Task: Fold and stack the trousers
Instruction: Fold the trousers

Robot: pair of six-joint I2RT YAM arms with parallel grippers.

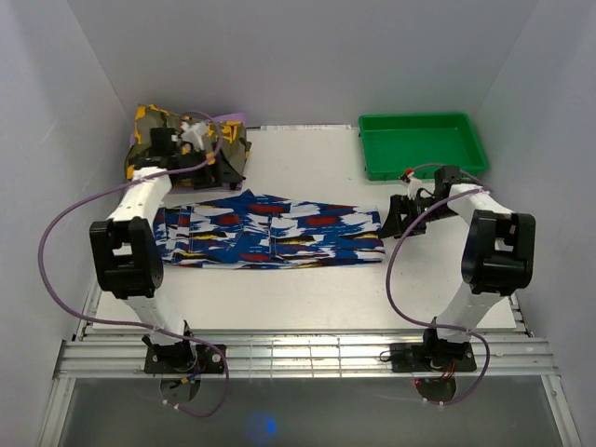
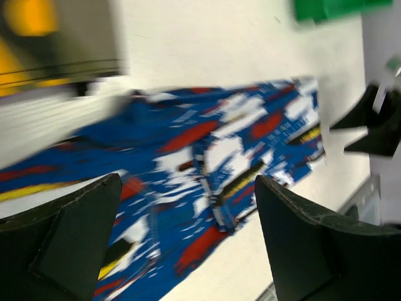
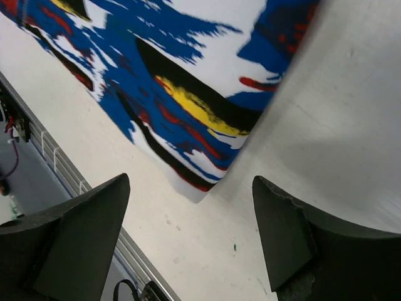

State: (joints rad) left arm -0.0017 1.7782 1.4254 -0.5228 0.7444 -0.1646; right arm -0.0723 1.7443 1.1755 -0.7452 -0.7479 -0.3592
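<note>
Now lies flat as one long band across the table point(image 1: 307, 298): trousers point(image 1: 270, 233), apparently folded lengthwise already, so judged about midway, with a crosswise fold due next. Calls for pinching one end at its corners and carrying it over onto the other end, edges matched. Right gripper point(image 3: 191, 241) spread wide, empty, poised just above the band's right-end corner. Left gripper point(image 2: 188, 244) likewise wide and empty, above the left part, close to the camo garment point(image 1: 158, 130) at the far left corner. Tray point(image 1: 419, 166), green, far right, apart from the cloth. Count: one trousers, one camo garment, one tray, two grippers.
</note>
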